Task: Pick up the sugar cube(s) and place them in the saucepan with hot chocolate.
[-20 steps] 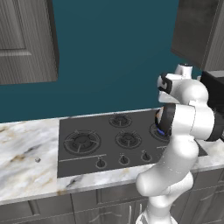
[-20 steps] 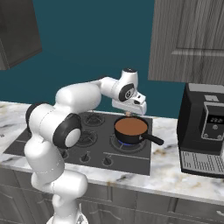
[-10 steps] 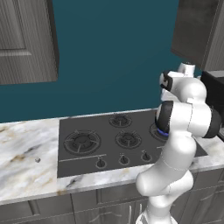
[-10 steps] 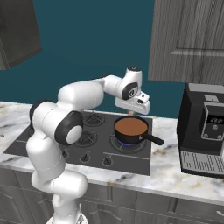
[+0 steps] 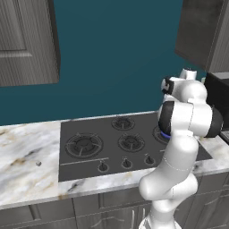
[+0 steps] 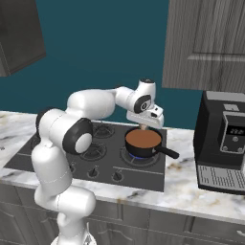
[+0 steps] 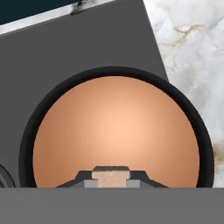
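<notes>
A white robot arm reaches from the near left across a dark four-burner stove (image 6: 57, 148) set into a pale marbled tabletop (image 6: 191, 179). Its gripper (image 6: 143, 126) hangs directly above a small round dark saucepan (image 6: 142, 139) sitting on the right-hand burner, where a ring of blue flame shows beneath the pan. The saucepan holds smooth brown liquid, and its long straight black handle (image 6: 167, 152) points to the right and toward the near edge.

Looking straight down from the hand, the saucepan (image 7: 114, 74) spreads wide below, its dark rim circling the brown surface. At the lower edge of that view the fingers (image 7: 85, 178) are clenched on a small pale, slightly brownish sugar cube (image 7: 111, 176), which sits between them, held above the liquid.

From the left side, the arm's white body hides the pan, though a sliver of blue flame peeks out beside it. Far to the left on the tabletop (image 5: 27, 147), well apart from the stove (image 5: 89, 134), lies a tiny greyish speck (image 5: 38, 163); it is too small to say what it is.

A black coffee machine (image 6: 222, 143) stands on the tabletop at the right, and grey wall cabinets (image 6: 206, 43) hang above against a teal wall.
</notes>
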### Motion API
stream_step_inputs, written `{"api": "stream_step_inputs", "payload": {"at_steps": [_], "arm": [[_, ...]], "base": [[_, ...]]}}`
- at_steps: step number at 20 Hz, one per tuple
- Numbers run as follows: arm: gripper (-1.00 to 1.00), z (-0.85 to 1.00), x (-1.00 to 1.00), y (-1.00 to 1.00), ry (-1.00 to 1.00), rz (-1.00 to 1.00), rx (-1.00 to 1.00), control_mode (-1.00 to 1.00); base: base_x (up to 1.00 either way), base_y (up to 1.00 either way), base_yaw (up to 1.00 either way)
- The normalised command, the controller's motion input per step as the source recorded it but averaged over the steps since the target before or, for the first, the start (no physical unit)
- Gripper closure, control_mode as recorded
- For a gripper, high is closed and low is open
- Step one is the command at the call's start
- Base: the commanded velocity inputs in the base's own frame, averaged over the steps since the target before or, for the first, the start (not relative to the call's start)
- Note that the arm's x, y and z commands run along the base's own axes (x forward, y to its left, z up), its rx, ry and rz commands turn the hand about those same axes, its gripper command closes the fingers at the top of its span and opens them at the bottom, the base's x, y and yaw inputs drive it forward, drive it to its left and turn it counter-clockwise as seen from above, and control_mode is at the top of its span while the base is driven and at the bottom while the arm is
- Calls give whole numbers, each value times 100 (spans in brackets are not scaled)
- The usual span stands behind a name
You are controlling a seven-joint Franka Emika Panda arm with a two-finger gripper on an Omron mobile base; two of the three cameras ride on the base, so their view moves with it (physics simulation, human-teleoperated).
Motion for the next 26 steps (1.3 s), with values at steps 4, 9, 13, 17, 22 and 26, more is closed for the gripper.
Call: {"api": "stream_step_inputs", "payload": {"at_steps": [4, 9, 13, 17, 22, 26], "arm": [[100, -23, 0, 0, 0, 0, 0, -100], [100, -17, 2, 0, 0, 0, 0, -100], [100, -14, 2, 0, 0, 0, 0, -100], [100, -9, 1, 0, 0, 0, 0, -100], [-100, 0, 0, 0, 0, 0, 0, -100], [-100, 0, 0, 0, 0, 0, 0, -100]], "base": [[0, 0, 0], [0, 0, 0], [0, 0, 0], [0, 0, 0], [0, 0, 0], [0, 0, 0]]}}
